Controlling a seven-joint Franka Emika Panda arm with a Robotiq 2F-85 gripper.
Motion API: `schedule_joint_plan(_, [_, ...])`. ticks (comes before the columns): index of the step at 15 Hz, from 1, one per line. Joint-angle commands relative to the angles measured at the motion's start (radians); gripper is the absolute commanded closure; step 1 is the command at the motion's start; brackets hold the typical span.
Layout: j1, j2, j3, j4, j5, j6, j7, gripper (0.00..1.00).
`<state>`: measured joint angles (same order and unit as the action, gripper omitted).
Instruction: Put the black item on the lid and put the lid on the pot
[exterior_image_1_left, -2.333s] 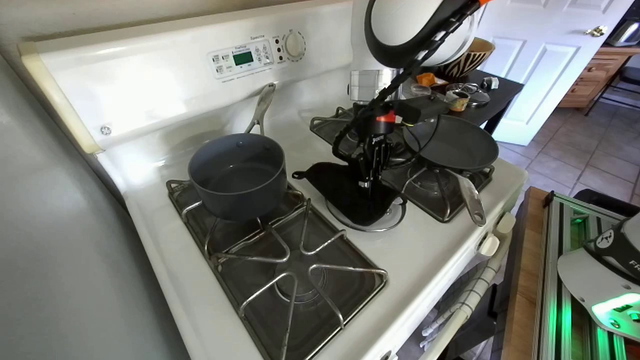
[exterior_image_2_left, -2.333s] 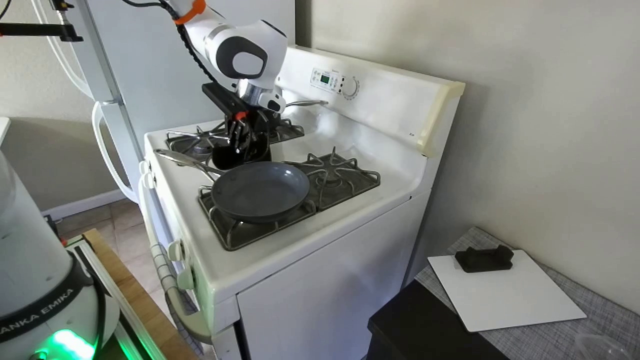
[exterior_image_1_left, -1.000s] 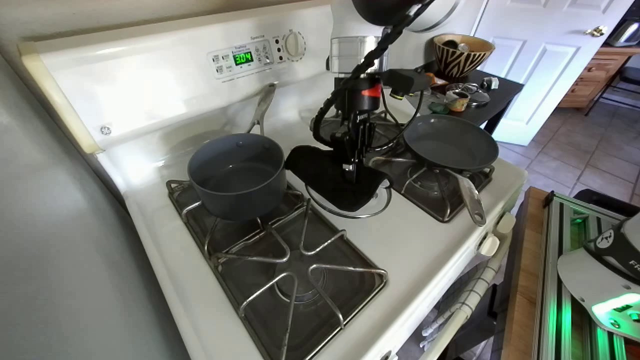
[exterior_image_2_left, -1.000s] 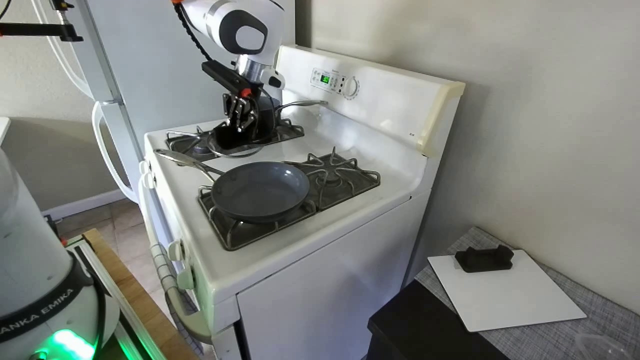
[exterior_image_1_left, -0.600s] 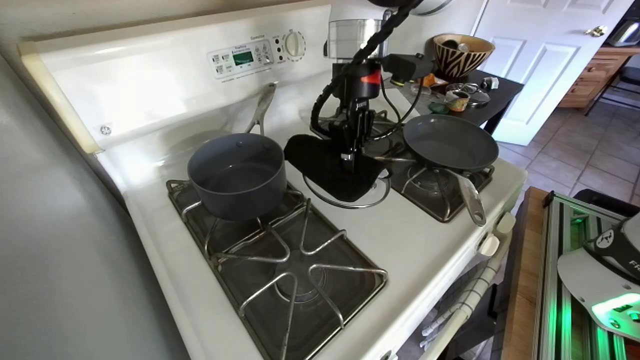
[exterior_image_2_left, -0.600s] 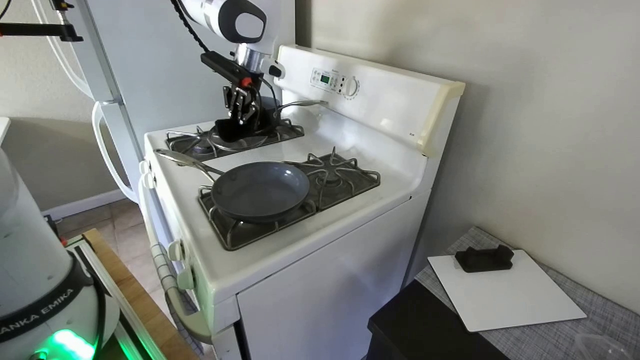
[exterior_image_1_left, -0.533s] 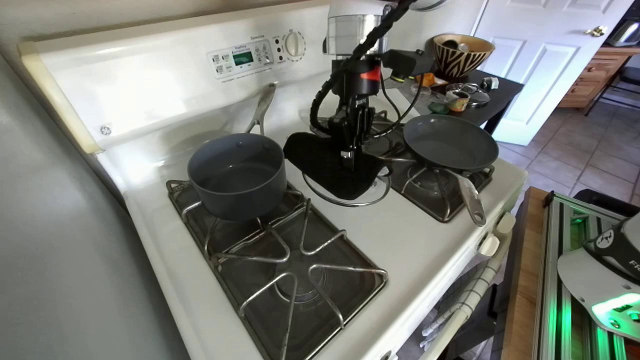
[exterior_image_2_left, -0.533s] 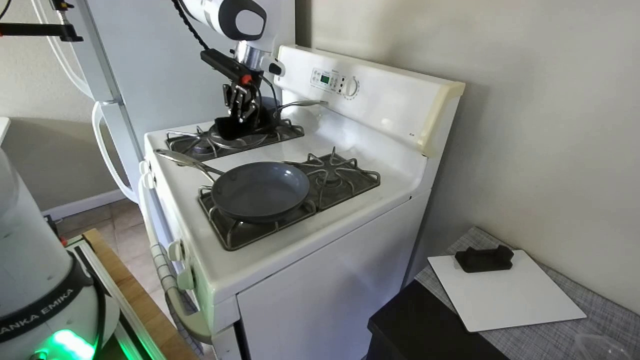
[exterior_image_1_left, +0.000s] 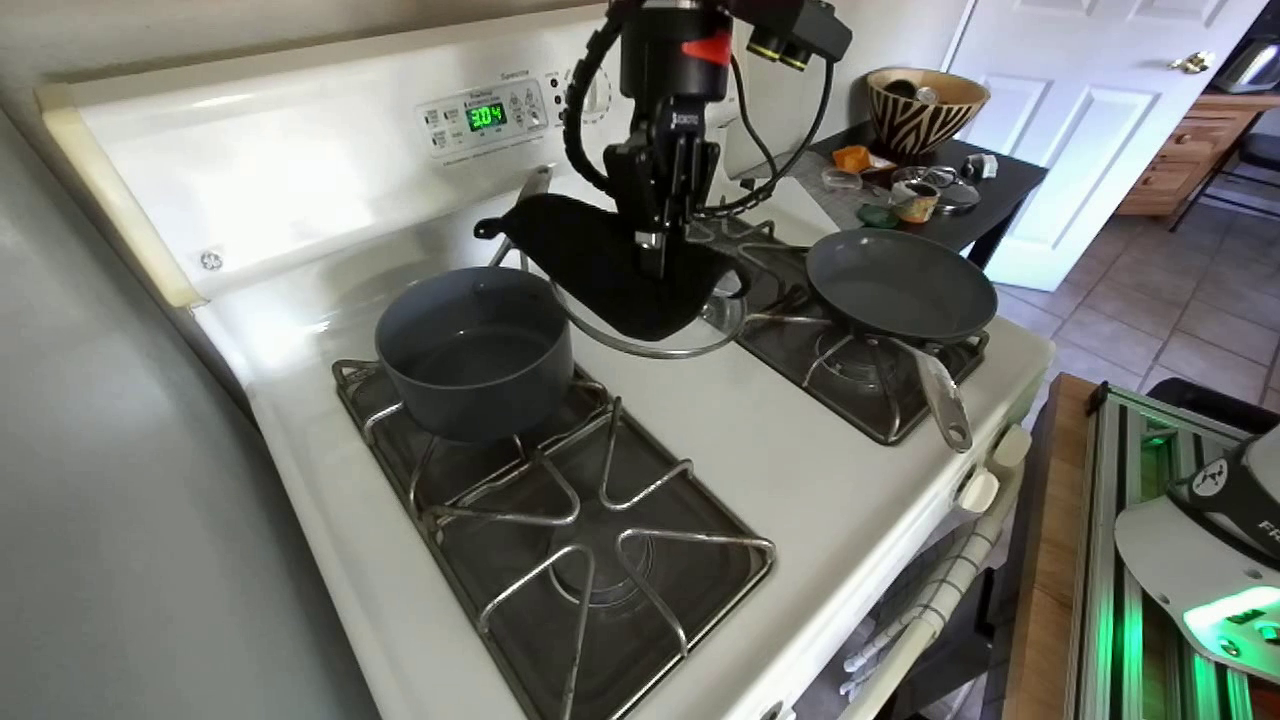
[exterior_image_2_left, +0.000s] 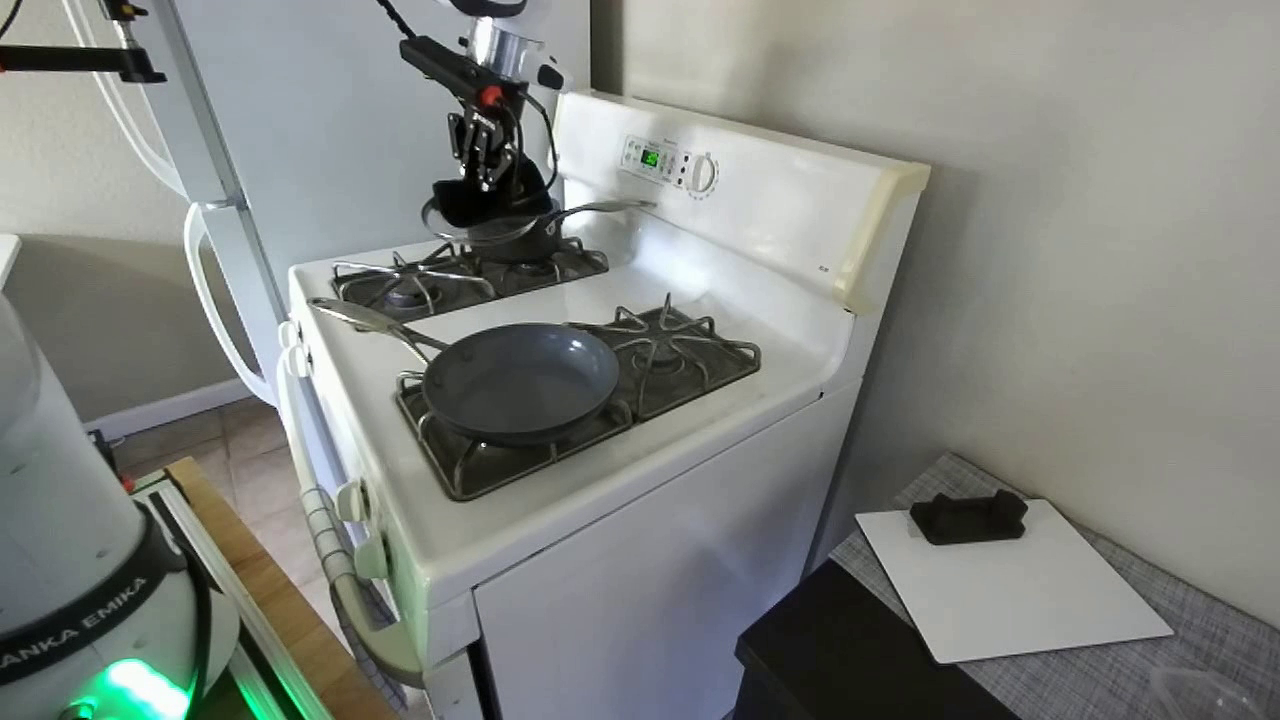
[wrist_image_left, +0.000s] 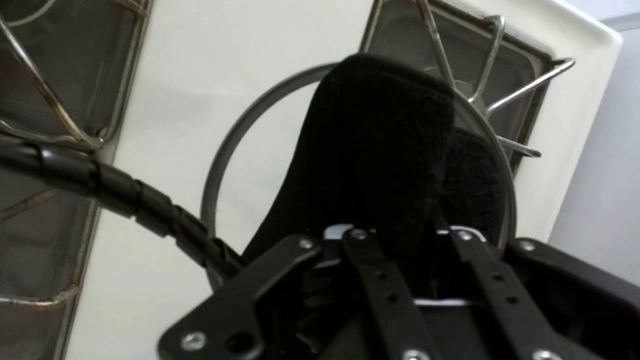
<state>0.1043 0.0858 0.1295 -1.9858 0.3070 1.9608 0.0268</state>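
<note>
A gripper (exterior_image_1_left: 653, 258) holds up a clear glass lid (exterior_image_1_left: 718, 312) with a floppy black pad (exterior_image_1_left: 590, 258) draped over its top. The gripper is clamped on the black pad and, most likely, through it on the lid's hidden handle. In both exterior views the lid hangs higher than half a second ago, clear of the white cooktop (exterior_image_1_left: 760, 430). In an exterior view it is also closer to the deep grey pot (exterior_image_1_left: 475, 410), uncovered between eight and nine o'clock from it. So the pad half looks met; moving over the pot and lowering seem to remain. Counted: one gripper, one black pad, one pot, one shallow pan (exterior_image_1_left: 905, 285) at the lid's three o'clock, and two lids, if the clear round piece (exterior_image_1_left: 962, 195) past two o'clock is one.
</note>
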Motion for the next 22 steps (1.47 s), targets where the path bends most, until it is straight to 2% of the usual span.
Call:
schedule_joint_plan(1, [0.024,0.041,0.010,0.102,-0.010,-0.036,0.071,0.95])
schedule_joint_plan(11, [0.083,0.244,0.016,0.395,-0.088,-0.074,0.273,0.95])
schedule_joint_plan(18, [0.102,0.379,0.011,0.581,-0.097,-0.187,0.323,0.95])
schedule_joint_plan(22, [0.119,0.446,0.003,0.663,-0.106,-0.206,0.350,0.95])
